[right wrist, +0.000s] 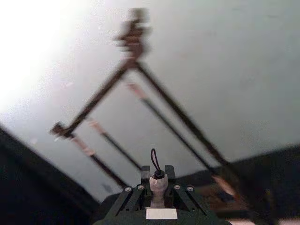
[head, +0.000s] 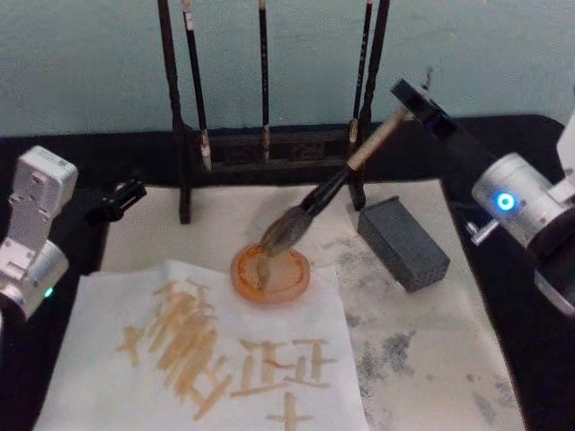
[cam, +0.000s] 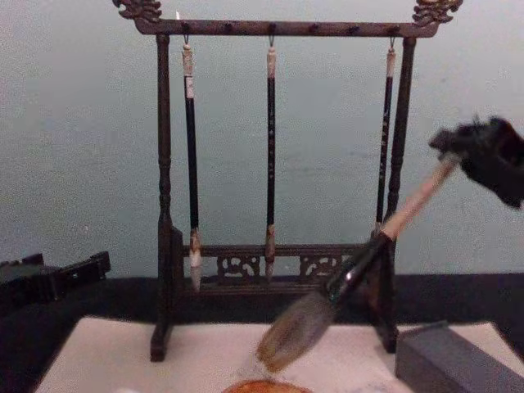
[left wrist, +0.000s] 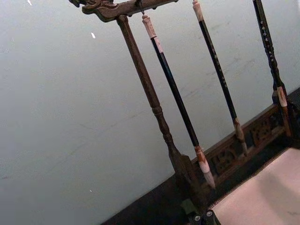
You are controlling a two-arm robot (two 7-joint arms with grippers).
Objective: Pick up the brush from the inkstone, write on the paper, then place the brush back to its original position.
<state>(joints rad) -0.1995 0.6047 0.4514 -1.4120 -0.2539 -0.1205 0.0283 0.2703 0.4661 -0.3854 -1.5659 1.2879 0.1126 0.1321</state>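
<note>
The right gripper [head: 409, 106], in the upper right of the head view, has its fingers clenched on the top end of the thick, pale-handled calligraphy brush [head: 334, 187]. From there the brush's long axis slants down and left, with its bushy tuft over the round orange-brown inkstone [head: 269, 299] at centre. I cannot tell whether the hair touches the dish. The off-white paper [head: 103, 305], marked with ochre strokes, lies to the lower left of the tuft. The left gripper [head: 121, 197] sits parked at the left, farther off.
</note>
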